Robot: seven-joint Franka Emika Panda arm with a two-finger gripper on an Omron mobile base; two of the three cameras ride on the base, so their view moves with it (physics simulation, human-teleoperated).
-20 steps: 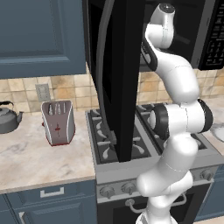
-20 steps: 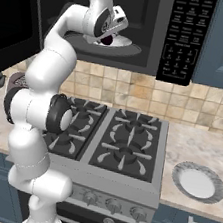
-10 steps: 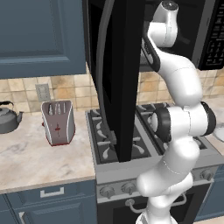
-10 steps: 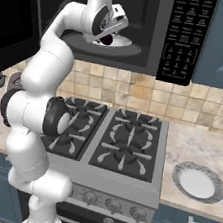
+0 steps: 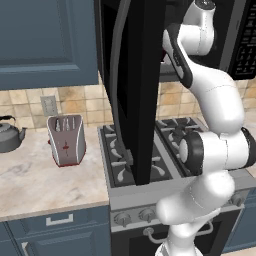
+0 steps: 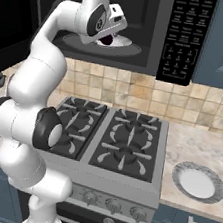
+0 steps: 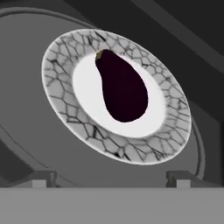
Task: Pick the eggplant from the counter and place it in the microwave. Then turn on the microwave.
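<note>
A white robot arm with dark joints reaches up into a large black over-range microwave (image 6: 145, 32) whose wide door (image 5: 132, 90) hangs swung open toward the room. At the arm's end, the two-finger claw (image 7: 112, 177) is spread wide and grasps nothing; its two small dark fingertips (image 7: 41, 178) stand far apart at the bottom of the hand view.

Just ahead of the claw, clear of both fingertips, a small, pear-shaped, dark purple eggplant (image 7: 121, 87) lies on its side in the white centre of a round turntable plate (image 7: 61, 94) with a grey crackle-patterned rim. Its brownish stem end points away from the claw. In the right base view the eggplant (image 6: 108, 40) shows as a dark lump on the plate, just below the claw inside the microwave's cavity.

To the right of the claw is the microwave's button keypad (image 6: 183, 36). Far below the claw sits a grey gas stove (image 6: 111, 144), set in a light beige marbled stone counter (image 5: 45, 182) with blue cabinet fronts. On the counter stand a small silver toaster (image 5: 66, 139) and a grey kettle (image 5: 9, 136) to the left, and a round plate (image 6: 198, 182) to the right.
</note>
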